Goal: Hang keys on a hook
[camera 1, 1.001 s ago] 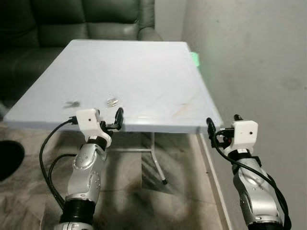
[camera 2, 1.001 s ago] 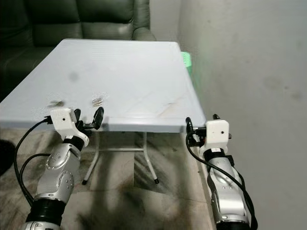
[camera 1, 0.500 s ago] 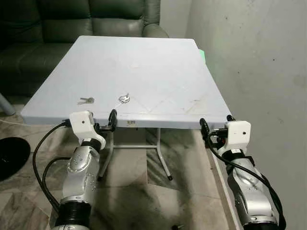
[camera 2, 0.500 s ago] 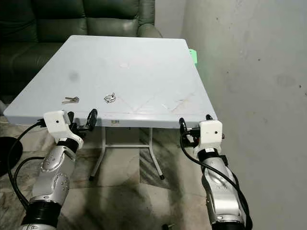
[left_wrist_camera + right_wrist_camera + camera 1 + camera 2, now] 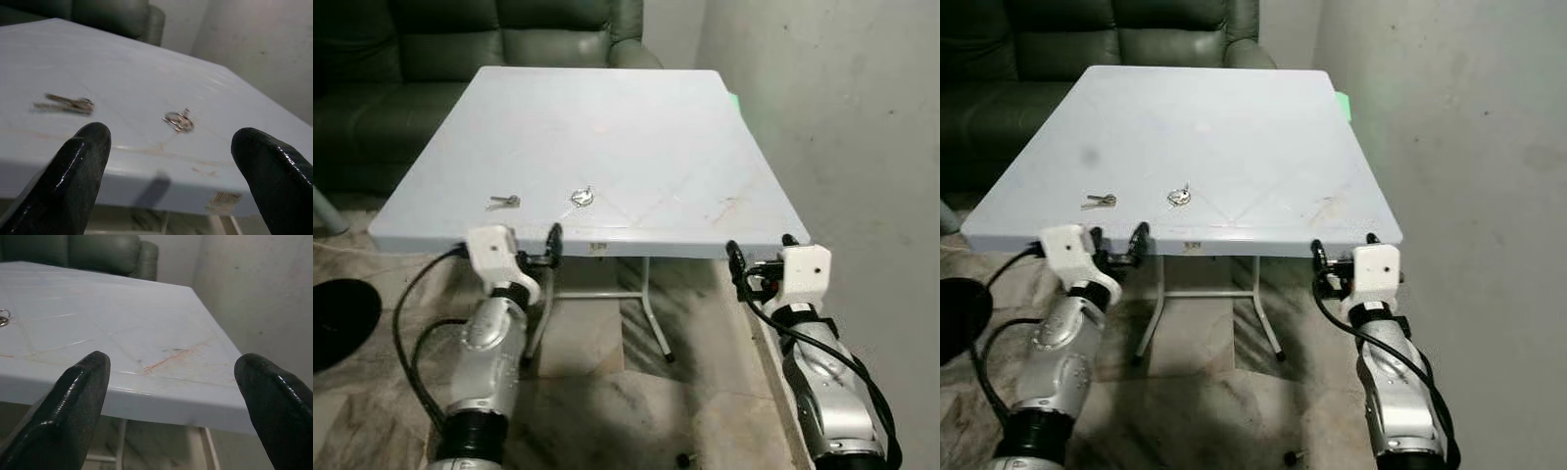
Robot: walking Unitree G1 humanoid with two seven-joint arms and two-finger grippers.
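Note:
Two sets of keys lie near the front of the white table (image 5: 636,108): a small pair of keys (image 5: 503,203) and, to its right, a key ring (image 5: 580,197) with a key on it. My left gripper (image 5: 514,251) is open just before the table's front edge, level with it, short of both sets. In the left wrist view the pair of keys (image 5: 66,104) and the key ring (image 5: 179,120) lie beyond its spread fingers (image 5: 78,171). My right gripper (image 5: 762,259) is open and empty at the front right corner.
A dark green sofa (image 5: 460,39) stands behind the table. A grey wall (image 5: 852,117) runs close along the table's right side, with a small green object (image 5: 734,98) at its far right edge. A black round thing (image 5: 342,318) lies on the stone floor at left.
The camera has moved: the table sits a little higher and nearer in the picture, and the blur of one second ago is gone. Both arms have moved a little, grippers open.

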